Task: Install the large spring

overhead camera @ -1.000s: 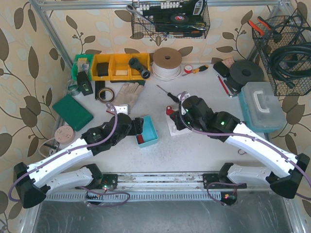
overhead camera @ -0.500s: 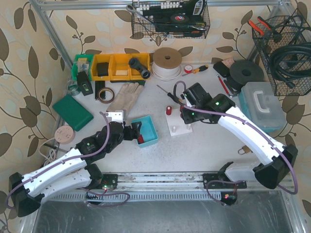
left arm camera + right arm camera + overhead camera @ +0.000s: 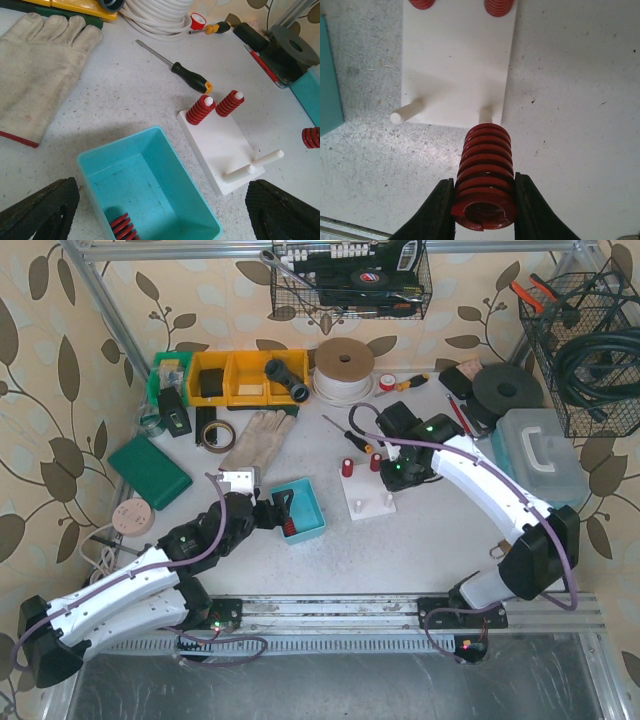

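My right gripper (image 3: 484, 205) is shut on a large red spring (image 3: 485, 180), held above the table just in front of the white peg base (image 3: 455, 65). The spring's far end lines up with the bare right near peg (image 3: 485, 115); a second bare peg (image 3: 407, 112) stands to its left. Two red springs (image 3: 347, 467) (image 3: 375, 462) sit on the far pegs. In the top view my right gripper (image 3: 402, 474) is at the base's right side. My left gripper (image 3: 160, 220) is open and empty over the teal bin (image 3: 100, 165), which holds another red spring (image 3: 122, 227).
A screwdriver (image 3: 187, 77) lies just beyond the base, and a work glove (image 3: 40, 65) lies to the left of it. A cable coil (image 3: 344, 370), yellow bins (image 3: 245, 377) and a teal case (image 3: 540, 455) stand round the back and right.
My right arm has swung from over the base to its right side, carrying the spring, so the two seated springs now show. My left arm shifted a little over the bin and then stayed still.
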